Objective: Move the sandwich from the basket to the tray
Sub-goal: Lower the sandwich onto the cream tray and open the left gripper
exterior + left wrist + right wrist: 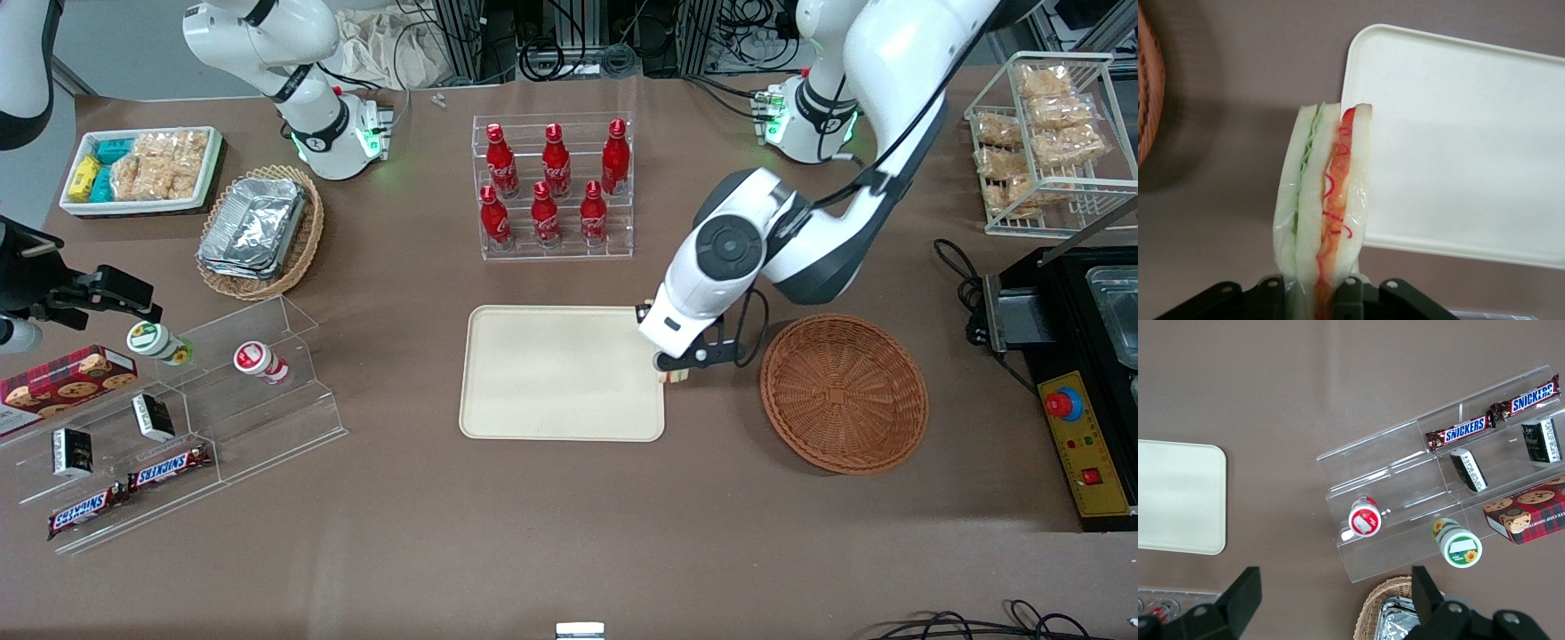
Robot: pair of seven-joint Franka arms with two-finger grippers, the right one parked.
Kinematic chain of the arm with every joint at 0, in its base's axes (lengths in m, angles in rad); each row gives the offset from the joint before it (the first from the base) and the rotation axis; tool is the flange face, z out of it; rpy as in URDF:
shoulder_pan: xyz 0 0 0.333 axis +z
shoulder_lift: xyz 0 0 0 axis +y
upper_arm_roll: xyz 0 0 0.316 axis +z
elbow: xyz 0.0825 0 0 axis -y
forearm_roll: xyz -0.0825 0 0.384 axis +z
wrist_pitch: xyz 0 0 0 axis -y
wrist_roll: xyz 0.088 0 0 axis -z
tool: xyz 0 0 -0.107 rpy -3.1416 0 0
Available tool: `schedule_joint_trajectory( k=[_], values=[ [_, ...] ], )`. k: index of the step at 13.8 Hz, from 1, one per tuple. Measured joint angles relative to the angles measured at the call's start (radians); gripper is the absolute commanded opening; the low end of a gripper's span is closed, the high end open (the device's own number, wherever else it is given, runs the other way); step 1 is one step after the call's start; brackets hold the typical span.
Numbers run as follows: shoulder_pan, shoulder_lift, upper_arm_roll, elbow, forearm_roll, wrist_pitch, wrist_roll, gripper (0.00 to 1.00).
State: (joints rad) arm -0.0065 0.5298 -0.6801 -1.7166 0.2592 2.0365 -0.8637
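My end effector (677, 366) is clamped on the sandwich (1326, 207), wedge upright between my fingers (1350, 299); I'm hanging over the tray (560, 372) edge on the basket side; tray rim directly under the sandwich; basket (843, 391) sits near, toward my arm's end of the desk (569, 533).

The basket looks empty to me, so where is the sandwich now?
The sandwich is clamped in the left arm's tool, held over the tray edge nearest the basket, not yet set down.
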Motion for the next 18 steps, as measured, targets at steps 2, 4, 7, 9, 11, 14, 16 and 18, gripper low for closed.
schedule_joint_trajectory(
  k=[2,4,7,9,11,14,16,18],
  values=[
    [-0.008,0.064,0.000,0.000,0.033,0.045,0.000,0.03],
    [-0.014,0.105,0.001,0.001,0.036,0.099,0.000,0.05],
    [-0.020,0.144,0.002,0.004,0.049,0.137,0.000,0.09],
    [-0.028,0.158,0.003,0.006,0.079,0.139,0.000,0.11],
    [-0.032,0.172,0.005,0.006,0.097,0.143,0.000,0.14],
    [-0.032,0.191,0.006,0.006,0.105,0.168,0.000,0.22],
    [-0.032,0.196,0.006,0.007,0.106,0.169,0.000,0.34],
    [-0.032,0.199,0.006,0.007,0.107,0.170,0.000,0.57]
  ],
)
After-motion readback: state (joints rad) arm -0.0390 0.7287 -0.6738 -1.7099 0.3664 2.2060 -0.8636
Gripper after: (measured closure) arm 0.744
